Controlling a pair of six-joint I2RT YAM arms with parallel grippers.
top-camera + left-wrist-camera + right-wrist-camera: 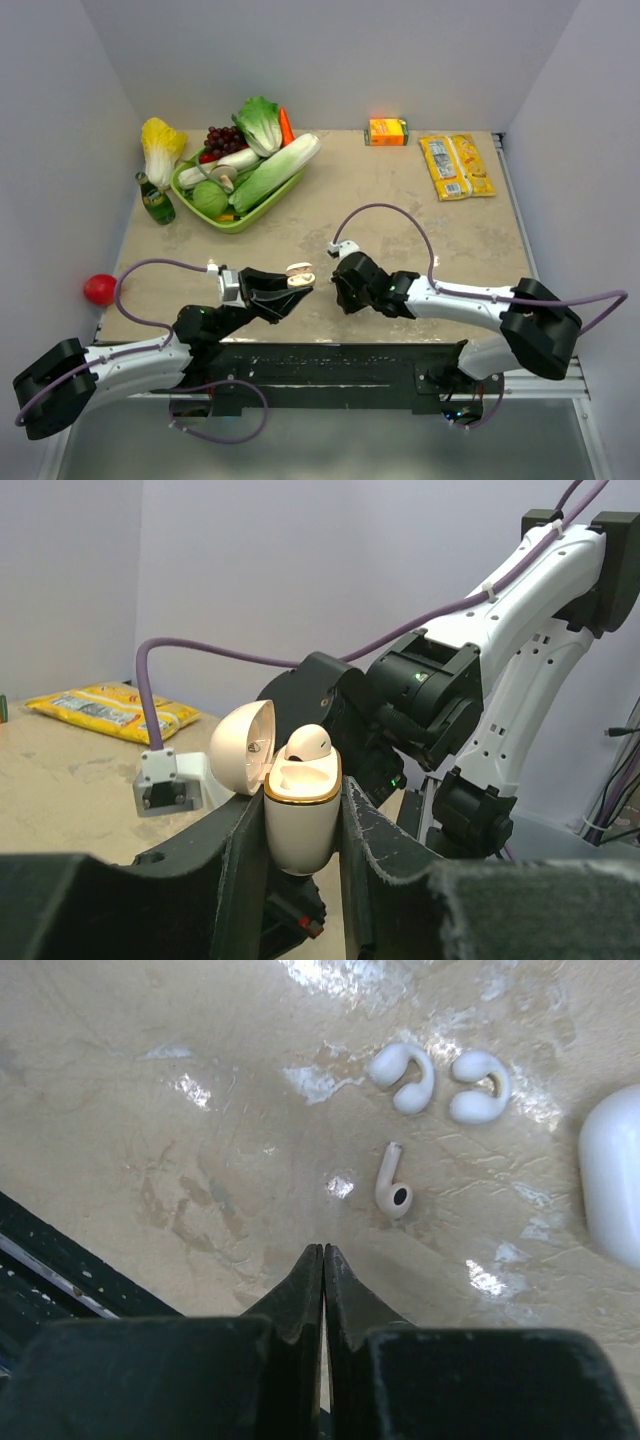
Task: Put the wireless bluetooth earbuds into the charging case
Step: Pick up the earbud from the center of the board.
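Right now, starting at the right gripper (322, 1250), bottom centre of the right wrist view: pressed fully together, tip against tip, carrying nothing. Just above those tips and slightly right of centre, find one of the wireless bluetooth earbuds (392, 1182) lying flat on the table (150, 1110), stem pointing up-frame, dark-mouthed bulb toward the fingers but apart from them. Further toward the upper right, note two white C-shaped pieces (402, 1075) side by side, and at the right edge a rounded white body (612, 1175) cut off by the frame; cannot tell what.

Over in the left wrist view, see the left gripper (300, 795) clenched on the charging case (300, 830) at lower centre, one finger on each flank. Held upright, lid (243, 745) swung back to the left, a second earbud (308, 742) nested in the open top, an empty hollow showing just below it in the frame.

Expect the loose bud to be very light, hard and glossy, so likely to skid or flick away under a pinch. Probably best taken across the short stem or the sides of the bulb, fingers parted only a little and lowered straight down to the table. Handle gently: tiny against the pads, easy to roll within the grip, awkward to line up with the hollow. Press lightly when seating, since the case's smooth shell could slide between the left fingers.
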